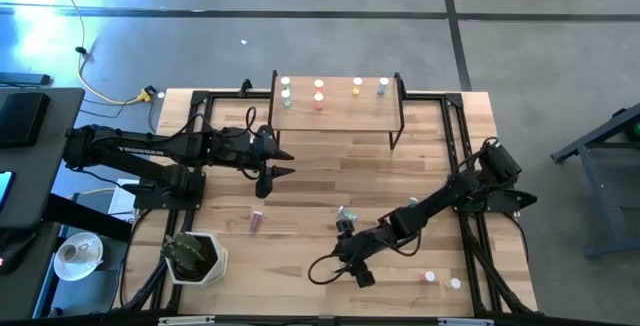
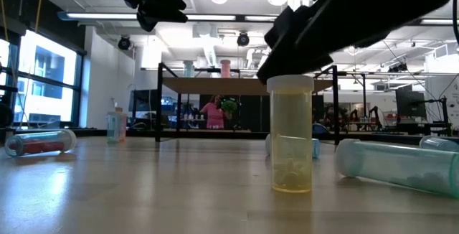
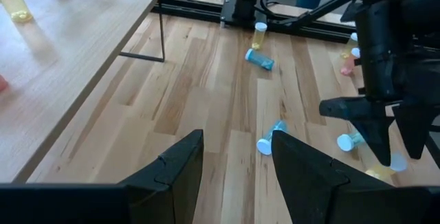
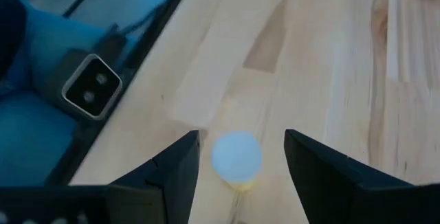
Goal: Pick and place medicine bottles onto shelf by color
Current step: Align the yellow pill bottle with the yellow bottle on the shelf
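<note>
Right hand [image 4: 240, 157], fingers apart, hangs over an upright yellow bottle [image 4: 236, 160] at the counter's [image 1: 330, 176] front edge: lower straight, centre the cap, then close; left hand [image 3: 237, 162], empty and part-open, waits near the shelf [image 1: 340, 111].

Upright yellow bottle [image 2: 290, 135]; some others toppled.

White lettering runs along the left arm [image 1: 130, 149] at middle left of the high view, too small to read. No other text, label, brand, number or sign is legible in any view: none on the bottles, shelf or desk.
</note>
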`<state>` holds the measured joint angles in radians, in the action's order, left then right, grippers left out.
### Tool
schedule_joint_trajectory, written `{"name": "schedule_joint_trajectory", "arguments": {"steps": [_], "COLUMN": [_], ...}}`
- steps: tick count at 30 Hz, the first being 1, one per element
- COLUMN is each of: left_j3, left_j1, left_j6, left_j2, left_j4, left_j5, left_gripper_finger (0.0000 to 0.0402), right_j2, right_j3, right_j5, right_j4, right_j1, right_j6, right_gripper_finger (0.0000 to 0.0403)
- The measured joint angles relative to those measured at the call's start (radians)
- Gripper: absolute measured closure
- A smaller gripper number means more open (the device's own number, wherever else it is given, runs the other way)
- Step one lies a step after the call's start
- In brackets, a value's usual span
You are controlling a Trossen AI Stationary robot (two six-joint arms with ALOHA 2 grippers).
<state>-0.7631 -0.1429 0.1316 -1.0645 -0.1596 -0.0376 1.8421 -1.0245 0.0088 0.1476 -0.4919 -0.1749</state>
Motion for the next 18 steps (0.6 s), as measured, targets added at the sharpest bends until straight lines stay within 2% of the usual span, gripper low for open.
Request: {"name": "schedule_joint_trajectory", "arguments": {"steps": [18], "left_j3": [0.0], "left_j1": [0.0], "left_j6": [-0.003], "left_j2": [0.0], "left_j4": [0.0], "left_j5": [0.0], "left_gripper_finger": [0.0238], "right_j2": [0.045], "right_j3": [0.0], "right_j5": [-0.039], "right_j4": [0.031], "right_j1": [0.0], "right_j6": [-0.005], "right_gripper_finger": [0.0199]}}
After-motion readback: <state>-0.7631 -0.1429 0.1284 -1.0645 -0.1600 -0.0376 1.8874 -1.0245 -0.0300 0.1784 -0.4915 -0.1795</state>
